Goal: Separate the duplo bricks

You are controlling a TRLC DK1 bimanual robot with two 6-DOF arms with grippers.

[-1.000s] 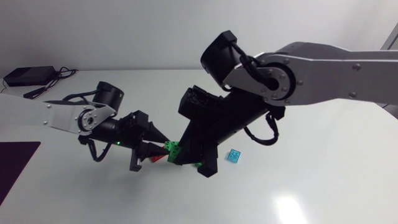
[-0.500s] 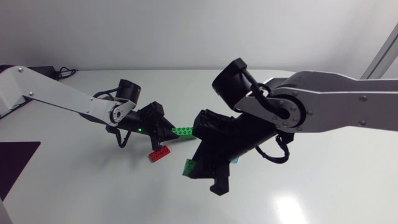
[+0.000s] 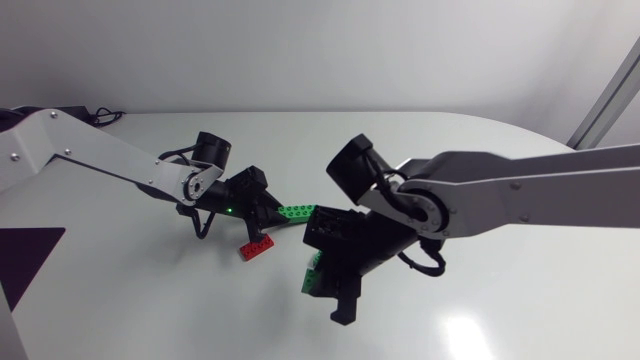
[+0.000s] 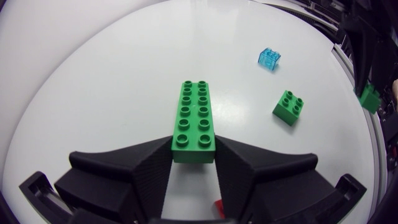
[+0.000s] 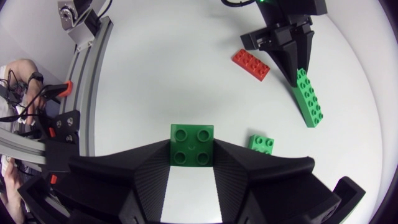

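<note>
- White table [image 3: 520, 290]: bears 3 loose bricks, with both arms meeting over its middle
- Right arm [image 3: 520, 195]: comes in from the right edge in silver-grey links and stretches past the middle
- Left arm [image 3: 100, 155]: comes in from the left edge and slants toward the centre
- Right gripper [image 5: 192, 147]: points down at the table, both fingers pressed on a square green brick from 2 sides
- Left gripper [image 4: 194, 143]: points at the right gripper, narrowly closed on the near end of a long green brick
- Long green brick [image 4: 194, 115]: carries 2 rows of studs, juts well ahead of the left fingertips, studs up
- Red brick [image 3: 257, 248]: lies flat on the table just beside the left gripper, apart from the long green one
- Square green brick [image 3: 314, 276]: has 4 studs, sits clamped between the right fingertips
- Small green brick [image 4: 288, 107]: has 4 studs too, rests on the table near the long brick's free end, touching nothing
- Clear blue brick [image 4: 268, 58]: sits alone on the table, beyond the small green one and apart from it
</note>
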